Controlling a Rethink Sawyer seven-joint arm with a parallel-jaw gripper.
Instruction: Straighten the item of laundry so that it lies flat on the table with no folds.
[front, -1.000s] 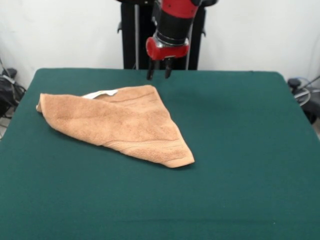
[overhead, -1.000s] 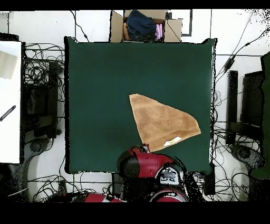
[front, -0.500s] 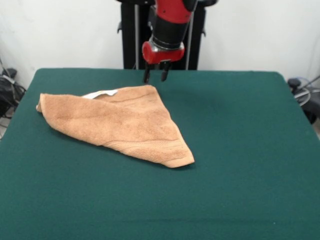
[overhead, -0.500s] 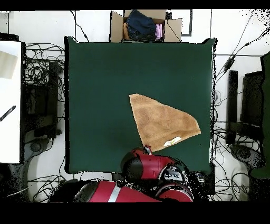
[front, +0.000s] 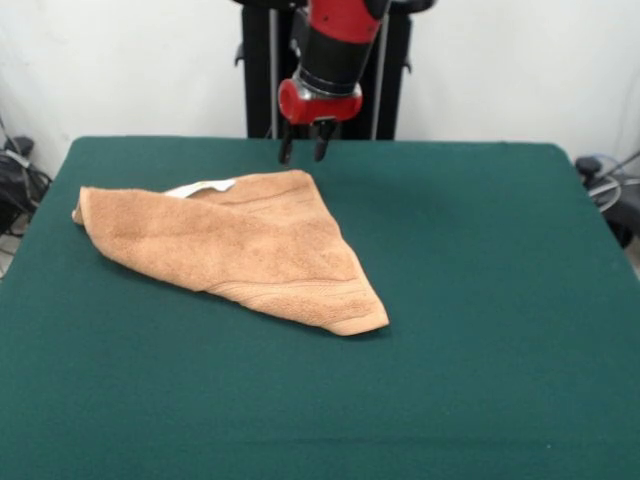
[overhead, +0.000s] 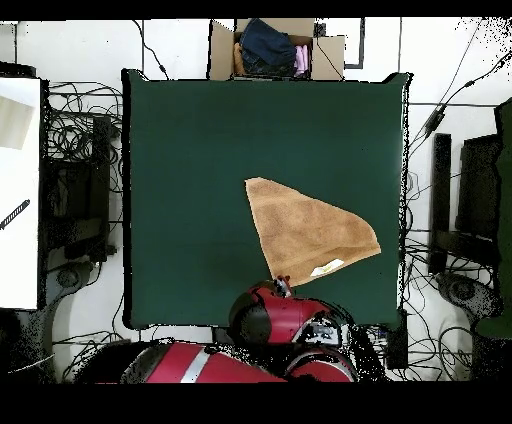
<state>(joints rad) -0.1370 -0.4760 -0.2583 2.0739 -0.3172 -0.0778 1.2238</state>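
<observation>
Jaws (front: 302, 152) parted above folded towel (front: 235, 246), underside hidden.

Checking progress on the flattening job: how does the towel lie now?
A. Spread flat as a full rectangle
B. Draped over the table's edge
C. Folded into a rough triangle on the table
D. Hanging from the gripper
C: the towel lies folded in a rough triangle on the table, while the open gripper hovers above its far corner, holding nothing.
</observation>
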